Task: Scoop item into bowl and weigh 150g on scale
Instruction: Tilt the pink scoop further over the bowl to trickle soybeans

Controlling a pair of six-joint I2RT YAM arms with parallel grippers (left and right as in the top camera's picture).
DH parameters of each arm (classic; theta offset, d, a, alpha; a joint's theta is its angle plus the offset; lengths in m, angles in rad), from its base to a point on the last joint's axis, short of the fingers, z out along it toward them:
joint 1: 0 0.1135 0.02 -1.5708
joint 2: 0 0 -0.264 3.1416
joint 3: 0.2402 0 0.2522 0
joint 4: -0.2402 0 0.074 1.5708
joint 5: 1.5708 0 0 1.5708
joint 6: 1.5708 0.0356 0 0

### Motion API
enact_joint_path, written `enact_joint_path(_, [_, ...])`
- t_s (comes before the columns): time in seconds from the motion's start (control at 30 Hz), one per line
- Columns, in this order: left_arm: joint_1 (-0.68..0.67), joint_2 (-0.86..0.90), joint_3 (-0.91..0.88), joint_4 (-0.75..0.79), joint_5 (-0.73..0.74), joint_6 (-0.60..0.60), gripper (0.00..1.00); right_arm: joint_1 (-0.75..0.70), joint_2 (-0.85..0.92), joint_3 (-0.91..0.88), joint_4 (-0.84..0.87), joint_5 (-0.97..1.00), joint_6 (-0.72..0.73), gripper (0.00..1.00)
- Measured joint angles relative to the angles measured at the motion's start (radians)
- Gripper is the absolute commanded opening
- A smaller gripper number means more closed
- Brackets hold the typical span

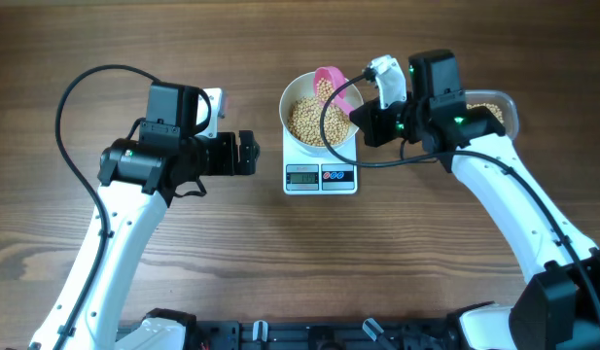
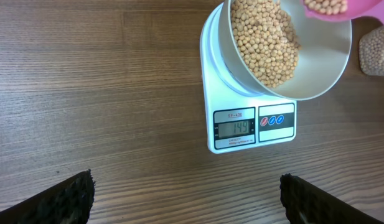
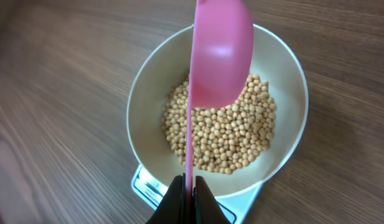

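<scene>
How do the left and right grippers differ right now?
The left gripper is open and empty; the right gripper is shut on the pink scoop. The left gripper hangs apart from the scale; the right gripper holds the scoop over the bowl. Both face the scale.

In the left wrist view, the scale (image 2: 254,127) carries the only readable writing, all of it on its front edge. The grey display (image 2: 235,129) shows the digits 149. A small label (image 2: 234,115) just above it seems to read SF-400. The marks on the dark button panel (image 2: 276,120) beside the display are too small to read, as are the digits from overhead.
</scene>
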Motion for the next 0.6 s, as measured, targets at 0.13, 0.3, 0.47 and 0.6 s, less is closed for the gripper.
enact_joint_path(0.13, [0.0, 0.0, 0.0, 0.0, 0.0, 0.0, 1.0, -0.034, 0.0, 0.0, 0.001, -0.017, 0.016, 0.04])
enact_joint_path(0.3, [0.0, 0.0, 0.0, 0.0, 0.0, 0.0, 1.0, -0.049, 0.0, 0.0, 0.001, -0.023, 0.023, 0.04])
enact_joint_path(0.47, [0.0, 0.0, 0.0, 0.0, 0.0, 0.0, 1.0, -0.049, 0.0, 0.0, 0.003, -0.042, 0.024, 0.04])
enact_joint_path(0.6, [0.0, 0.0, 0.0, 0.0, 0.0, 0.0, 1.0, -0.064, 0.0, 0.0, 0.017, -0.082, 0.058, 0.04])
